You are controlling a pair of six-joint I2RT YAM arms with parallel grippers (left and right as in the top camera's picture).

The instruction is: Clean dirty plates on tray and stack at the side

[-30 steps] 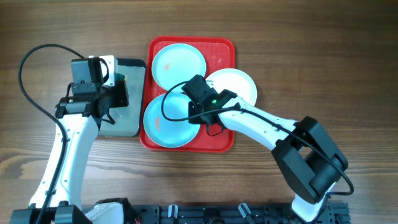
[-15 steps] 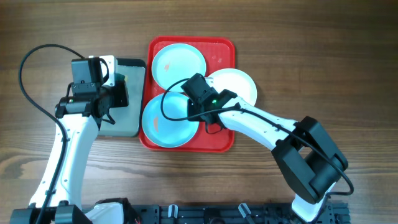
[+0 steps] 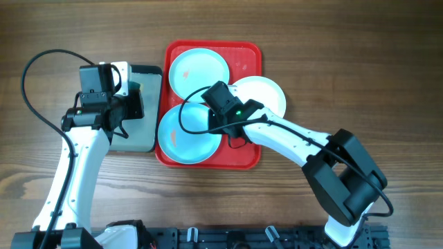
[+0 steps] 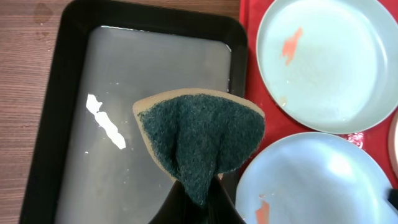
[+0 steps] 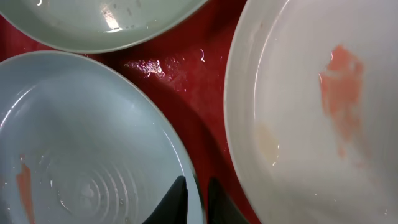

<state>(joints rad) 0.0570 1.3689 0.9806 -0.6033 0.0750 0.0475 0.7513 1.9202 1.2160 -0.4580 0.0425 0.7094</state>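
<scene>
The red tray [image 3: 246, 62] holds three plates. A light blue plate [image 3: 199, 69] lies at the back, a white plate [image 3: 266, 93] at the right, and a second light blue plate [image 3: 181, 138] at the front left. My right gripper [image 3: 220, 126] is closing on the right rim of the front light blue plate [image 5: 81, 137], one finger on each side [image 5: 198, 200]. The white plate [image 5: 311, 124] has a reddish smudge. My left gripper [image 4: 199, 196] is shut on a green sponge [image 4: 199, 134] and holds it above the grey tray's right edge.
A dark grey metal tray [image 3: 149, 131] sits against the red tray's left side, and its wet bottom [image 4: 81, 155] shows in the left wrist view. Both blue plates [image 4: 329, 62] [image 4: 311, 180] carry small reddish smudges. Wooden table surrounds the trays.
</scene>
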